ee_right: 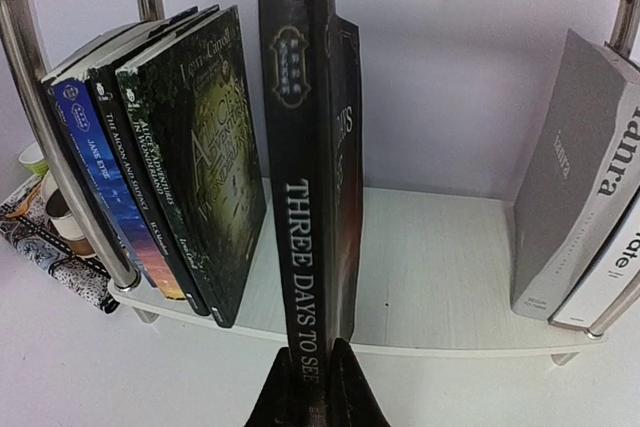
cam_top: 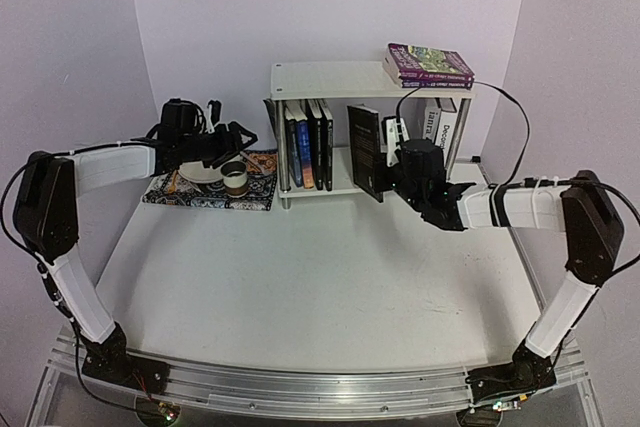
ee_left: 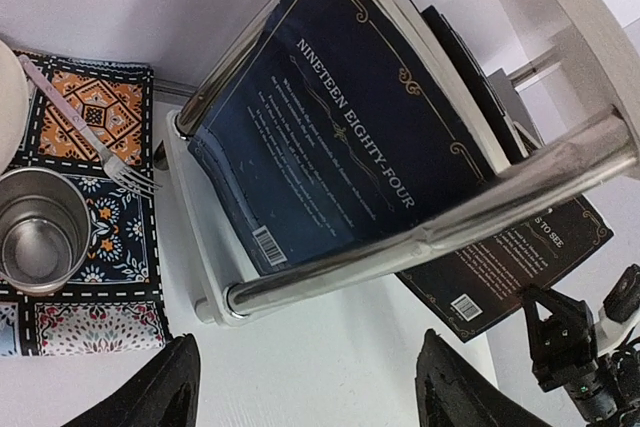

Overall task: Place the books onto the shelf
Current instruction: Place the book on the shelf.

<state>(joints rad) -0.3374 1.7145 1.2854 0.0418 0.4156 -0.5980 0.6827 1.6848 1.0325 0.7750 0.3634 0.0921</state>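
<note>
Two fingers of the right gripper (ee_right: 315, 359) pinched tight on the foot of a black book (ee_right: 305, 197), at its spine, book held upright. Sits at the front edge of the lower board of the shelf (ee_right: 440, 257), in the middle gap, apart from neighbours on either side; cannot tell whether resting on the board. At 9 o'clock from it, a leaning row: green book (ee_right: 200, 167) nearest, blue book (ee_right: 100, 177) further along, more covers behind. At 3 o'clock, well apart, grey book (ee_right: 570, 177) and white book (ee_right: 625, 247), both tilted.

Left gripper (ee_left: 310, 397) spread wide, nothing between its fingers (ee_left: 165, 392). Hovers off the left end of the shelf, facing a dark blue book (ee_left: 340, 147) leaning against a chrome leg (ee_left: 430, 237) on the lower board. At 9 o'clock in that wrist view, a patterned mat (ee_left: 100, 107) carrying a metal cup (ee_left: 40, 232) and a fork (ee_left: 95, 137).

Seen from above: shelf at 12 o'clock on the table (cam_top: 300, 287), mat at 10 o'clock, just beside the shelf's left end. Two purple books (cam_top: 428, 64) stacked flat at the right end of the top board.
</note>
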